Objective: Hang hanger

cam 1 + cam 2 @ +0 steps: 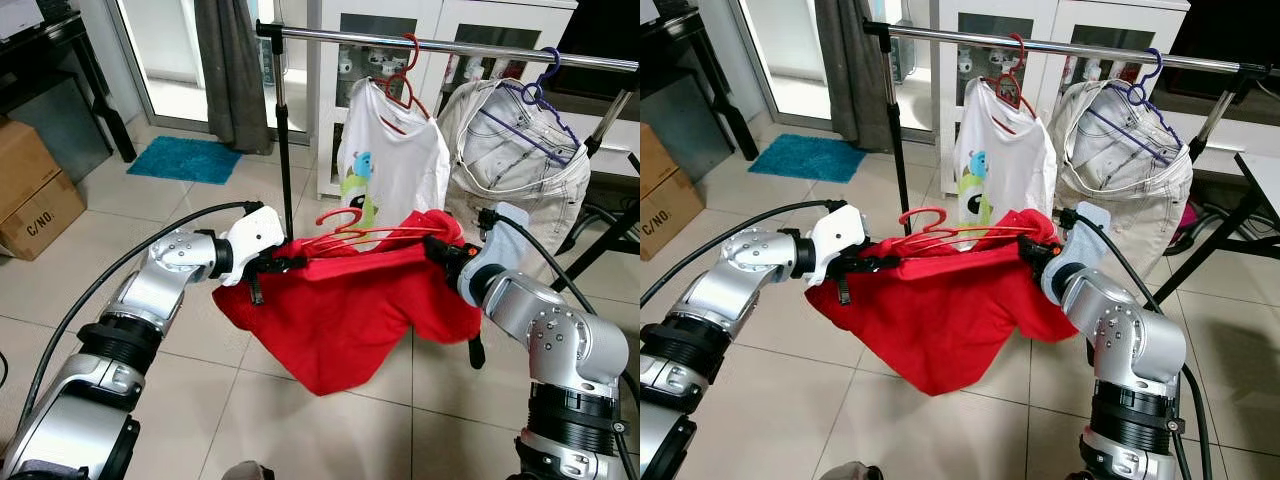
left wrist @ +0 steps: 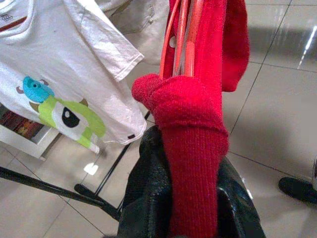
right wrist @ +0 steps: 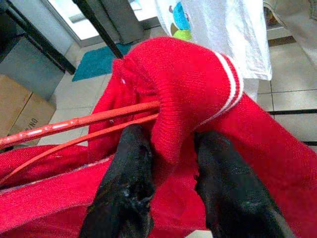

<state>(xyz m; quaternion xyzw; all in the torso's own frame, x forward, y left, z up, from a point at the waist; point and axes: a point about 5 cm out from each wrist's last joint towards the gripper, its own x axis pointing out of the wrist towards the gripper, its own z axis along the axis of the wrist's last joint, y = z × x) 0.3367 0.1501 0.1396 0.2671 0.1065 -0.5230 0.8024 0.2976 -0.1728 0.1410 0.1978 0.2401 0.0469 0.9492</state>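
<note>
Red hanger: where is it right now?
In the left eye view the red hanger lies centre frame atop the red sweater, held between both claws, below the rail, before the white T-shirt.

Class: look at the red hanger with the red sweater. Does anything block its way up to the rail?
Nothing visible does. The red hanger, held by both pincers, lies below the rail, in front of the white T-shirt.

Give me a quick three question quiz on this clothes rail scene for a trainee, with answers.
1. True or false: the red hanger hangs on the rail.
2. Which garment on the rail is nearer the robot's left: A the white shirt, B the jeans?
3. What do the left gripper and right gripper each pinch?

Key: 1 false. 2 A. 3 The red sweater.
</note>
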